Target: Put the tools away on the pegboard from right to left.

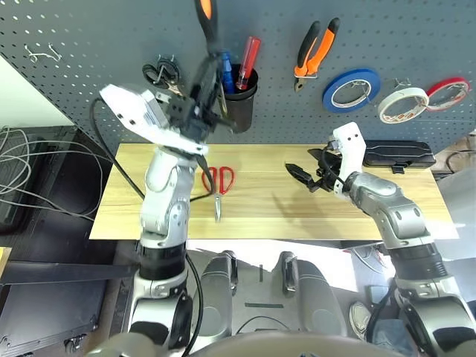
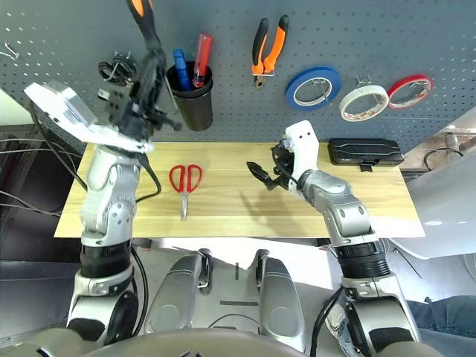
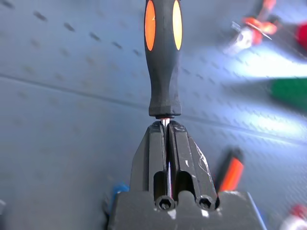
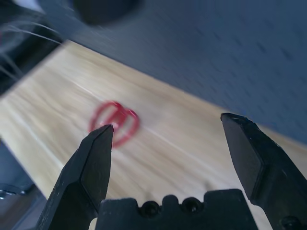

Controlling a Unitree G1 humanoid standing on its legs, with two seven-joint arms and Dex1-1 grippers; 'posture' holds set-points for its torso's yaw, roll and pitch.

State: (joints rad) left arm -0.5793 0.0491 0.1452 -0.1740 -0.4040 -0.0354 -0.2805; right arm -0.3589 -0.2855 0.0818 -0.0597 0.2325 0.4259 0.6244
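While its left gripper (image 3: 165, 125) clamps the metal shaft of one slim orange-and-black-handled screwdriver (image 3: 164, 72) left of the black cup (image 2: 195, 113), a robot works at a blue-grey perforated pegboard (image 1: 134, 67). The cup holds two upright items, one blue (image 2: 181, 71) and one red (image 2: 202, 58). Right of it hang one pair of orange-and-black pliers (image 1: 315, 52) and three tape rolls: blue (image 1: 332, 94), white (image 1: 387, 114) and red (image 1: 460, 83). Left of it hang black-handled scissors (image 2: 117, 70); below it, one red-handled pair (image 2: 185, 186) lies on the wooden table (image 1: 268, 216). The right gripper (image 4: 167, 120), fingers spread and empty, hovers to the cup's lower right.
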